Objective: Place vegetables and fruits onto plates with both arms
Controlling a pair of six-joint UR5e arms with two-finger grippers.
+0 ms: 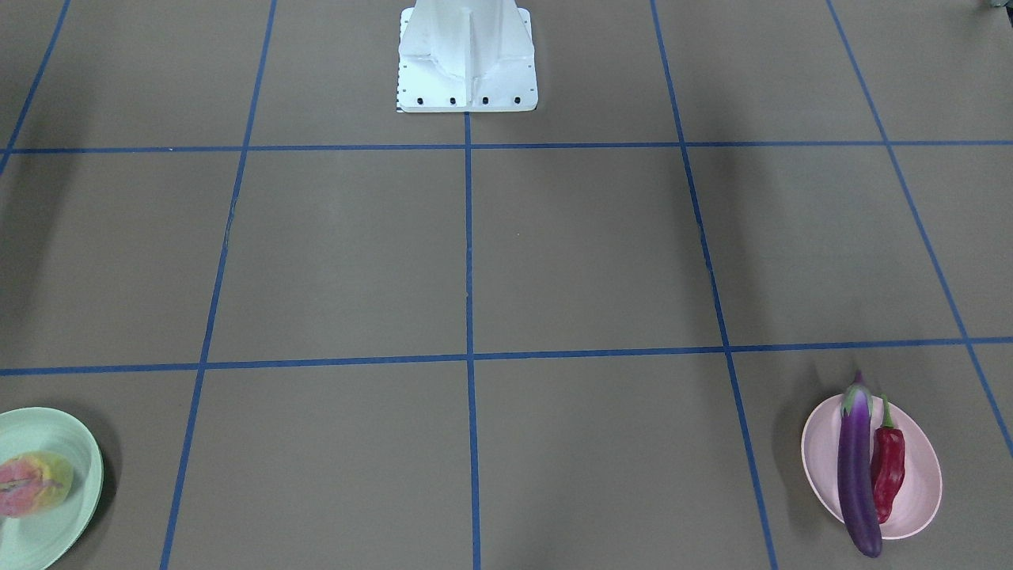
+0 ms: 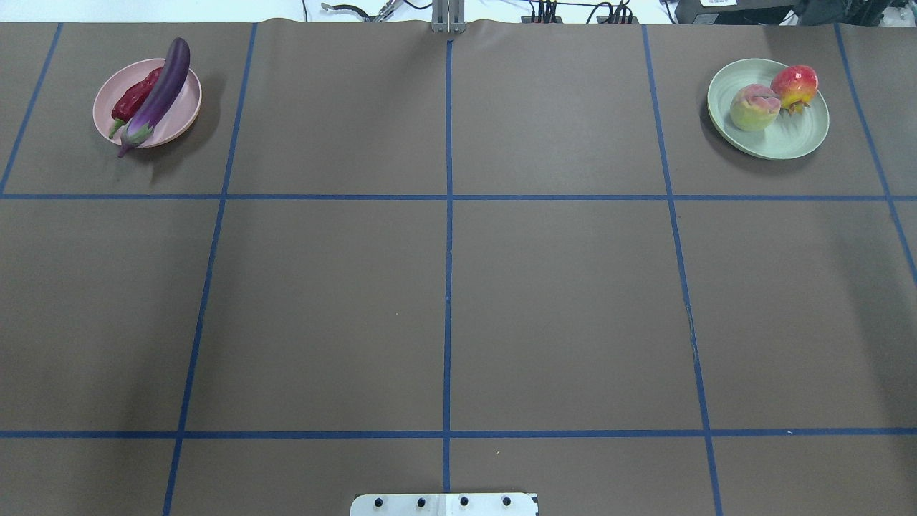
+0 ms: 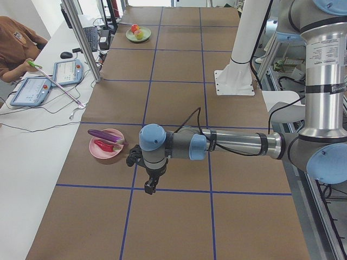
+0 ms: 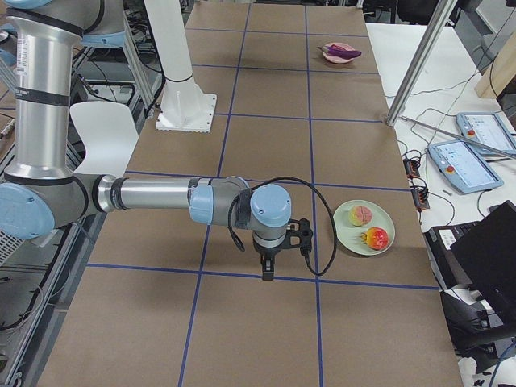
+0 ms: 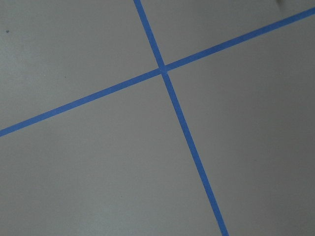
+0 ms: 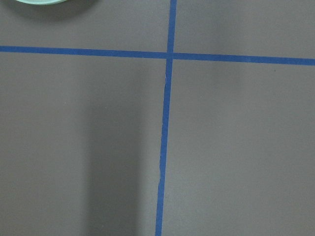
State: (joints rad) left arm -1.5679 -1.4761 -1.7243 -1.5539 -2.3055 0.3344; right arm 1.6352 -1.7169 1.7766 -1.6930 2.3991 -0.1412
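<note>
Fingers of the left gripper (image 3: 148, 187) and right gripper (image 4: 267, 272) are pointing down; spread or pressed, I cannot tell. Near the left ones, the eggplant (image 2: 159, 90) is lying on the pink plate (image 2: 180, 117), probably light but slippery, best gripped mid-body.

Blurred peach (image 1: 36, 483), edge-cropped green plate (image 1: 49, 428)

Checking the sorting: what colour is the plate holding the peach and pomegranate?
The plate is pale mint green, clearest in the overhead exterior view.
</note>
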